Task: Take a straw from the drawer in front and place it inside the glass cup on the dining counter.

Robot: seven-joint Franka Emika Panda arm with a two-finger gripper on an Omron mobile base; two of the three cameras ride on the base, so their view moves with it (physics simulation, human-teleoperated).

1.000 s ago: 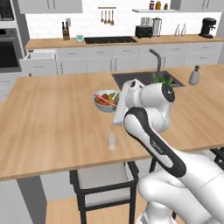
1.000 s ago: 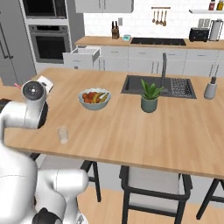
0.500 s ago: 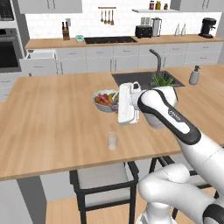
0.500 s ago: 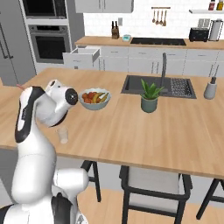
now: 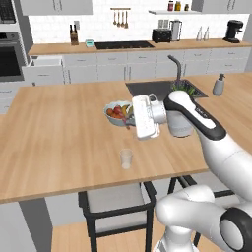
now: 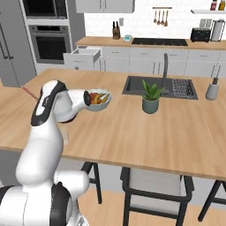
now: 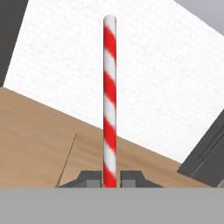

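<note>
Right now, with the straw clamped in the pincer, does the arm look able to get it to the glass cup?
Probably yes. The pincer grips the straw, and the glass cup stands alone on bare dining counter, its mouth uncovered. The fruit bowl sits well behind it.

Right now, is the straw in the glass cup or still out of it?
Out. The straw is clamped in the end effector; the glass cup stands empty on the dining counter.

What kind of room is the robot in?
A kitchen, a computer-drawn one. You can tell from the oven, the sink set in the wooden dining counter, and the bowl of fruit.
</note>
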